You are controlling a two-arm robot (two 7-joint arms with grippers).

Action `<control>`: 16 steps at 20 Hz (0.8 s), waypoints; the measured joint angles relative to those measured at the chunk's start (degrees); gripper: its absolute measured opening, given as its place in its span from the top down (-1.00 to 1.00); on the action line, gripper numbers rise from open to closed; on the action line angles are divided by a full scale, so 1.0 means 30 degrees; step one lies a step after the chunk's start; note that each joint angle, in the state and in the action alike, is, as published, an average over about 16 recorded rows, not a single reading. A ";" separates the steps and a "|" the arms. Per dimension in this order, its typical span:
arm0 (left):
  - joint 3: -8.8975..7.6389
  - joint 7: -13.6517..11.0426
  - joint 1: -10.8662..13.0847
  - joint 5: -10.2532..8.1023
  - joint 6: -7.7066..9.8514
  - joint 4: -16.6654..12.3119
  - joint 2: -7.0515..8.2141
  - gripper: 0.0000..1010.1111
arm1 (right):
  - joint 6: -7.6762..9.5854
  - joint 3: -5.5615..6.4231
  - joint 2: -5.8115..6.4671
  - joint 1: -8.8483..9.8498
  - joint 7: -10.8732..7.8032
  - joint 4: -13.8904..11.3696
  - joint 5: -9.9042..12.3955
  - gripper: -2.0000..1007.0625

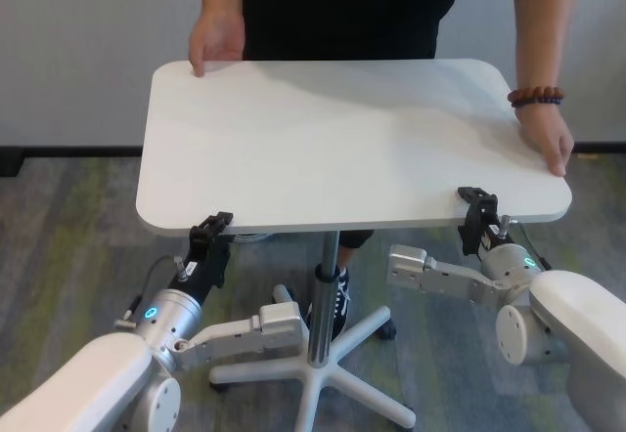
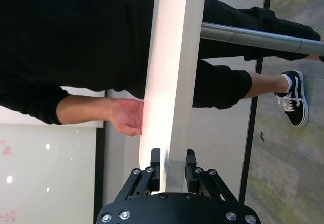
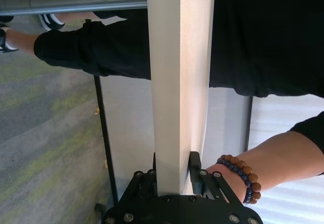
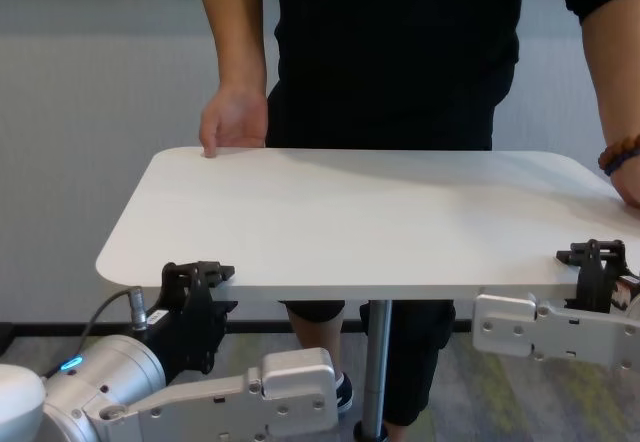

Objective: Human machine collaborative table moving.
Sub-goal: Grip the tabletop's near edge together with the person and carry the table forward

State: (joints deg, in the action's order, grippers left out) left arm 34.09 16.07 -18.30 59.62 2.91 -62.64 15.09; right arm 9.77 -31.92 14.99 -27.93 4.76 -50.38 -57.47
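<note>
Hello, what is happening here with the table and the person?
A robot and a person are holding one white table together. The left end effector is clamped on the table's near edge by its left corner, and the right end effector is clamped on the near edge by the right corner. The person stands at the far side, one hand on the far left corner, the other hand, with a beaded bracelet, on the right edge.

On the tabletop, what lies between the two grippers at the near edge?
Nothing: in the head view the table is bare along its near edge between the left gripper and the right gripper.
</note>
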 joint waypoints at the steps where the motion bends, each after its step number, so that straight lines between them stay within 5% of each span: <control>1: 0.0011 0.0009 -0.0019 -0.0007 -0.0005 0.0040 -0.0010 0.42 | -0.0020 -0.0020 -0.0021 -0.0038 0.0019 0.0075 0.0008 0.42; 16: 0.0087 0.0271 -0.0170 -0.0014 0.0120 0.0421 -0.0111 0.42 | -0.0377 -0.0183 -0.0152 -0.0304 0.0276 0.0659 0.0225 0.42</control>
State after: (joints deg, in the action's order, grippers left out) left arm 34.35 16.89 -18.81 59.58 3.27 -61.38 14.76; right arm 8.64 -32.47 14.53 -28.84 5.58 -48.40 -56.79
